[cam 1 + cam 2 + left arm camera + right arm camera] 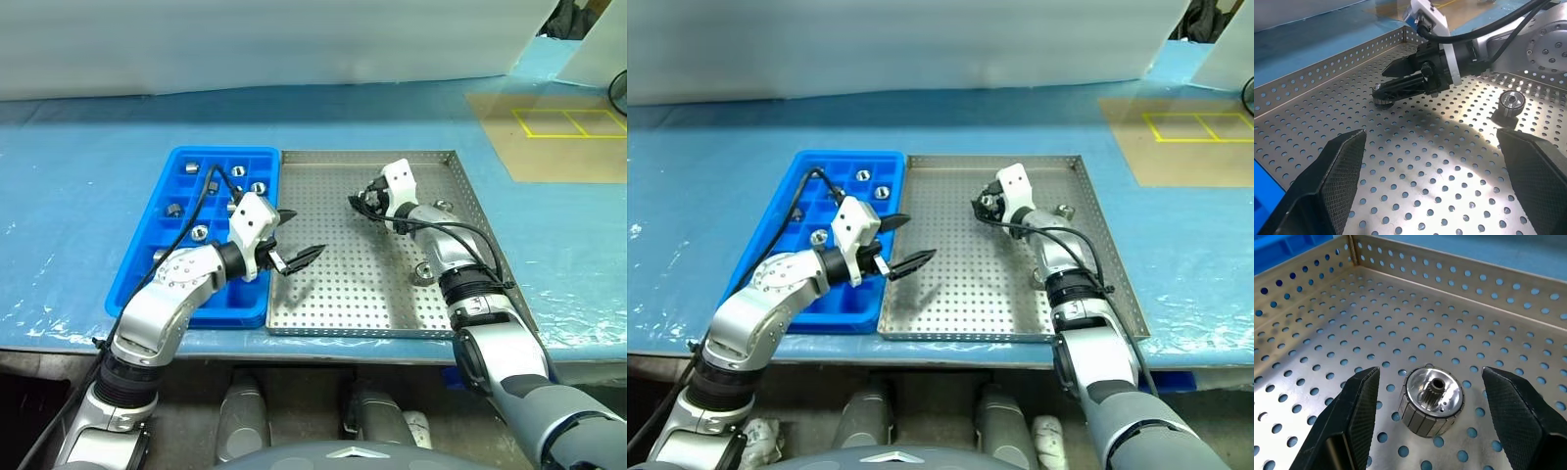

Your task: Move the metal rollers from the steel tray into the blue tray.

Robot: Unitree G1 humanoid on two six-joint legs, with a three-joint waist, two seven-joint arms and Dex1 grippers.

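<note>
Blue tray (147,257) holds several rollers; three remain on my steel tray (372,284), one (1431,400) between my right gripper (1426,418)'s spread fingers; left gripper (296,239) released.

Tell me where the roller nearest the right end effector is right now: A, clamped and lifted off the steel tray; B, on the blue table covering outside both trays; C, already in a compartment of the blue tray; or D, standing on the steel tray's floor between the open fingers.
D: the roller stands on the steel tray floor, with a gap to each finger of the right end effector.
</note>
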